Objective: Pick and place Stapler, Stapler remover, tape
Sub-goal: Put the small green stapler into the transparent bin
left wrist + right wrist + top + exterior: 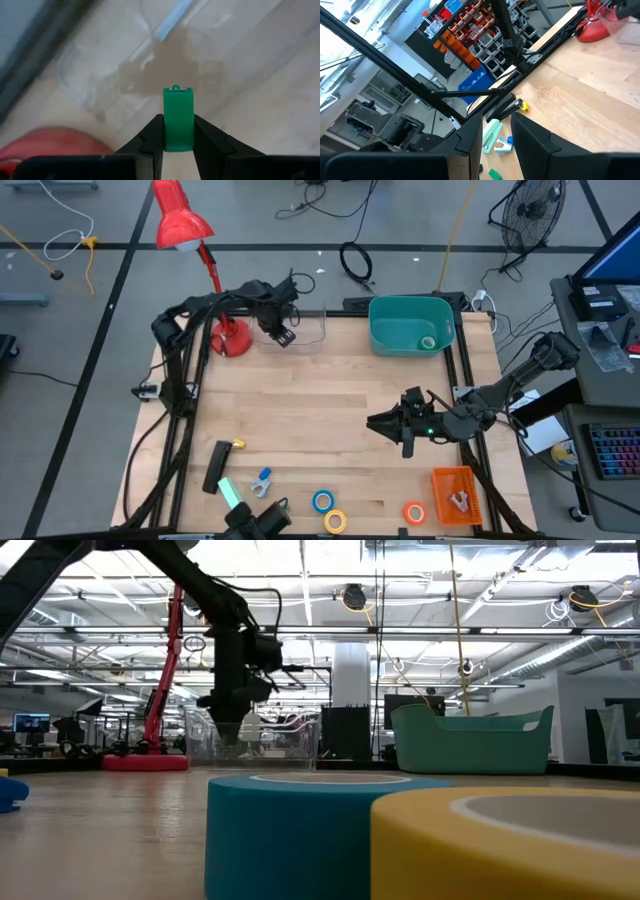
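Gripping the green piece (178, 119) above the clear bin (305, 328), the left hand (280, 332) should release only once centred, while the right hand (408, 435) waits with fingers apart, holding nothing.

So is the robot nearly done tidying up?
Not yet. One tape ring lies in the teal tub. The left gripper holds a small green piece over the clear box. The black stapler, green stapler, blue remover, blue tape, yellow tape and orange tape wait on the table. The right gripper hangs open.
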Available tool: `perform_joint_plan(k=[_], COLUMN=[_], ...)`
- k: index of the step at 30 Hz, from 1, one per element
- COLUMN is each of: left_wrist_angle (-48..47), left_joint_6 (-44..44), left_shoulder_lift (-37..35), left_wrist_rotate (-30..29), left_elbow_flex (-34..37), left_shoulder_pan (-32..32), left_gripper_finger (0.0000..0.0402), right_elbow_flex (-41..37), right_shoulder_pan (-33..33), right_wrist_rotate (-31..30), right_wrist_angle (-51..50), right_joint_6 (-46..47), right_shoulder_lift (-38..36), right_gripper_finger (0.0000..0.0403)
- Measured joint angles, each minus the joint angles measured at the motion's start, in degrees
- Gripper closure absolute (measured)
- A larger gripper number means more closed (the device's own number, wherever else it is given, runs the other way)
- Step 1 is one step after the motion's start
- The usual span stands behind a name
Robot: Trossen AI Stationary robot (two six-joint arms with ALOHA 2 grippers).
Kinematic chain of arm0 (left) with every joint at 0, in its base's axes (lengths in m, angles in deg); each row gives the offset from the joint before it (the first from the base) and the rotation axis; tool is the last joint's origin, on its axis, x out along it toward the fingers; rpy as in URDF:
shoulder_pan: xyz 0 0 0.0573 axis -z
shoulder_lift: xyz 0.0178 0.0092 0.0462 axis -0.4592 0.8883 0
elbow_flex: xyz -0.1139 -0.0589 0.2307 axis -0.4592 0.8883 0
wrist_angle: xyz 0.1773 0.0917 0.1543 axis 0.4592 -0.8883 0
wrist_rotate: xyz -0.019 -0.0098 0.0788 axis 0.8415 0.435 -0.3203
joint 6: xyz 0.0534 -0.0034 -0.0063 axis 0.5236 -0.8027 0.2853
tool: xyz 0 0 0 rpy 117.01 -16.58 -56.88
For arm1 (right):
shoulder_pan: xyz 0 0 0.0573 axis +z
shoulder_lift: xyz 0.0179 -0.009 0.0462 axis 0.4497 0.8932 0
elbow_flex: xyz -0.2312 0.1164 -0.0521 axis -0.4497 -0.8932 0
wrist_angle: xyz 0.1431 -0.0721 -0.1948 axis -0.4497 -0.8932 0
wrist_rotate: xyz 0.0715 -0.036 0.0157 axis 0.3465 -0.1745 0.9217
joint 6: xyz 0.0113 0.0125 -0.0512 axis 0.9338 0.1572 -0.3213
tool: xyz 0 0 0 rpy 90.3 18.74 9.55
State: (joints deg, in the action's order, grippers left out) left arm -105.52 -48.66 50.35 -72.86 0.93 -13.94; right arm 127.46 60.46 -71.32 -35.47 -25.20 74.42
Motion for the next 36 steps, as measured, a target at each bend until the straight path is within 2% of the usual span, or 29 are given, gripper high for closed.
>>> perform_joint_plan(k=[4,15,21,28,36], left_wrist_angle=[-1.8,-0.5,-0.1,0.3,1.4], left_joint_6=[1.2,0.9,0.9,1.0,0.6], left_shoulder_lift=[1.6,2.1,2.1,1.7,1.9], left_wrist_rotate=[-2.3,-1.5,-1.2,-3.5,-3.9], left_elbow_flex=[0.1,0.1,1.7,5.7,5.1], left_shoulder_pan=[-0.5,-2.7,-2.7,-2.5,-1.2], left_gripper_finger=[0.0320,0.0316,0.0315,0.0314,0.0314], right_elbow_flex=[0.0,0.0,0.0,0.0,0.0], right_shoulder_pan=[0.0,0.0,0.0,0.0,0.0], right_wrist_rotate=[0.0,0.1,1.5,1.4,1.4], right_wrist_angle=[0.0,0.0,0.0,0.0,0.0], right_joint_6=[0.0,0.0,0.0,0.0,0.7], right_shoulder_lift=[0.0,0.0,0.0,0.0,0.0], right_gripper_finger=[0.0307,0.0307,0.0307,0.0307,0.0307])
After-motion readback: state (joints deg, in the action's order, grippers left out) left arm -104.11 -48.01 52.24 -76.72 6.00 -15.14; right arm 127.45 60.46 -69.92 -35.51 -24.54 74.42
